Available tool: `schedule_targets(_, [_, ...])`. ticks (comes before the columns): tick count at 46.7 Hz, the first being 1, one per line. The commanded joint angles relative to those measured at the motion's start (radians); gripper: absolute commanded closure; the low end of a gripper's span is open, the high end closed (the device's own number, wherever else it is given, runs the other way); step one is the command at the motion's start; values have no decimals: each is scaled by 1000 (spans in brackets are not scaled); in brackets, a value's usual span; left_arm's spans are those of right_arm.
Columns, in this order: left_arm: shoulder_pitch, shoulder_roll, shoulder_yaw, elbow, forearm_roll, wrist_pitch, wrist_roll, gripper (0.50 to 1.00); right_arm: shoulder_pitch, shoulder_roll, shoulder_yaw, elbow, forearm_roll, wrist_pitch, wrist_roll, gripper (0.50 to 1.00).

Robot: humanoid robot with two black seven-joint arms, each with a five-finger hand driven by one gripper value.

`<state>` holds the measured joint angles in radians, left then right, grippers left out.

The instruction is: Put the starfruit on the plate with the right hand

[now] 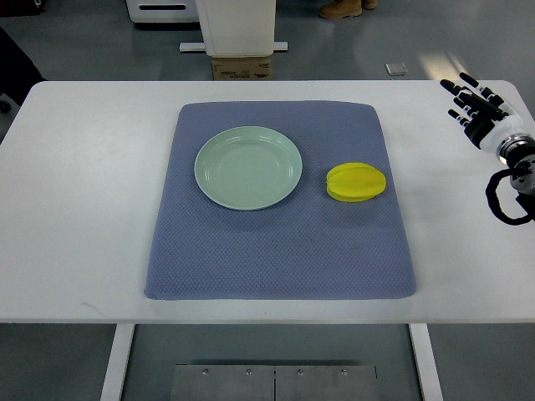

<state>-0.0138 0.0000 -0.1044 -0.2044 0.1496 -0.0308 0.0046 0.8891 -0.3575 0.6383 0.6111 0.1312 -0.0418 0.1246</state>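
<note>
A yellow starfruit (pixel 357 182) lies on the right part of a blue-grey mat (pixel 280 242). To its left on the same mat sits an empty pale green plate (pixel 248 167), a short gap away from the fruit. My right hand (pixel 474 102) hovers over the table's far right corner, well to the right of and beyond the starfruit. Its black fingers are spread and hold nothing. The left arm does not show.
The mat covers the middle of a white table (pixel 84 209). Beyond the far edge stand a cardboard box (pixel 242 68) and a white pedestal (pixel 236 25). A person's boots (pixel 343 8) show at the top.
</note>
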Motion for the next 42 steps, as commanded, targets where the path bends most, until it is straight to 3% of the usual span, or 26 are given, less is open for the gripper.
schedule_targets(1, [0,0,0,-1,1,0,0,500,1,3,4,-16,-1,5,26,500])
schedule_targets(11, [0,0,0,0,1,0,0,500,11,18,-2,-94,-1,3,230,500])
schedule_targets(26, [0,0,0,0,1,0,0,500,44,22,-3,-103,-2,16,218,500])
schedule_targets(29, [0,0,0,0,1,0,0,500,45,23,-3,-93,-2,55,214,500])
schedule_targets(36, [0,0,0,0,1,0,0,500,33,15,6,-93,1,229,214,500])
schedule_targets(42, [0,0,0,0,1,0,0,500,21,15,8,-91,4,280,228,500])
